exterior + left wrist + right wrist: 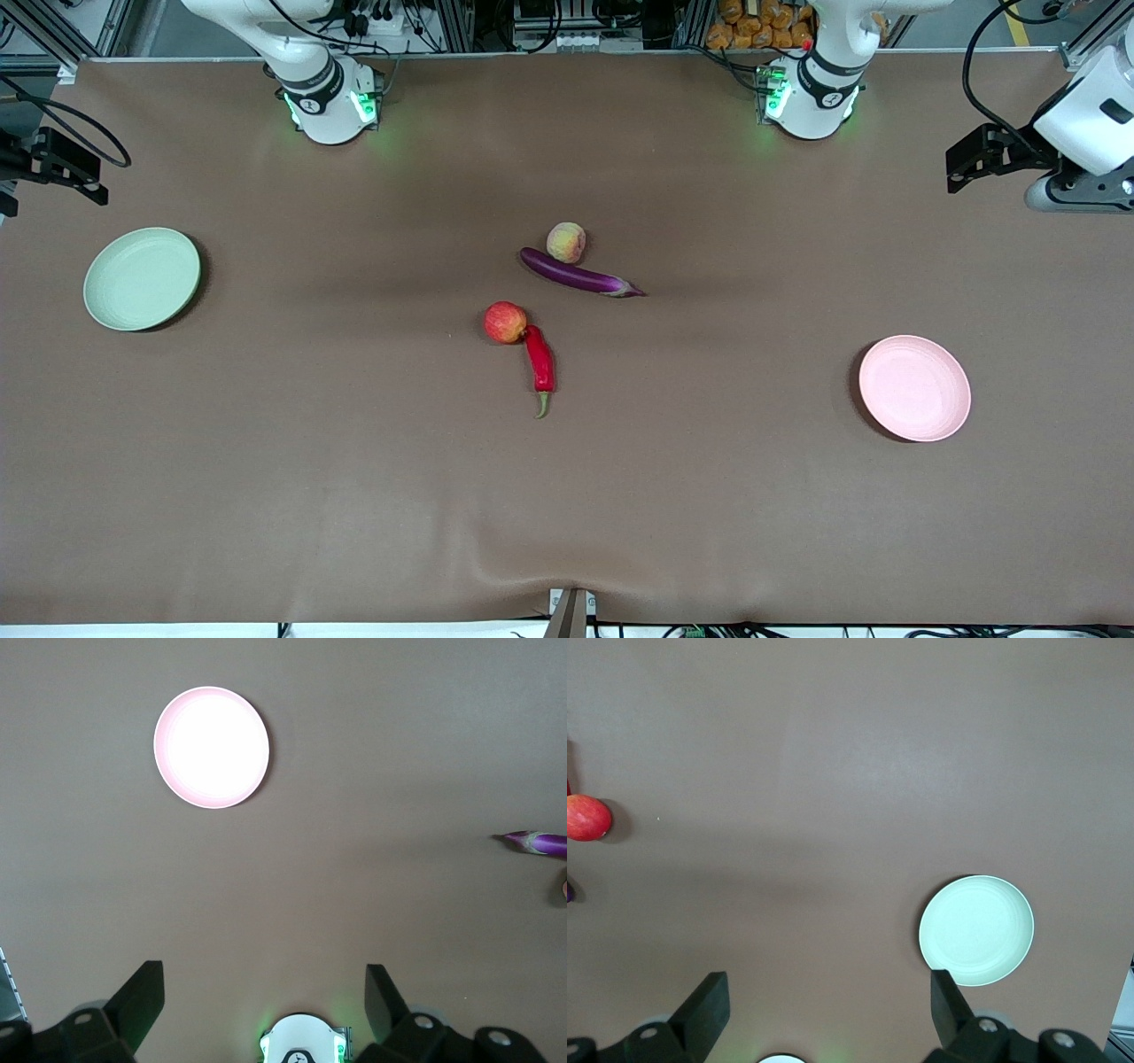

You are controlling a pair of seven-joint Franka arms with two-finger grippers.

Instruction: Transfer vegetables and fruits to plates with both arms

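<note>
You have the peach [565,242] touching the eggplant [580,273] mid-table [354,496], the apple [505,322] against the chili pepper [539,360] nearer the camera. The green plate [142,278] and pink plate [914,387] sit bare at the ends. Left gripper [264,997] and right gripper [829,1005] wait high, jaws spread

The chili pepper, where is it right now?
In the front view, the red chili pepper lies near the middle of the table, its top end touching the apple, nearer the camera than the eggplant.
</note>
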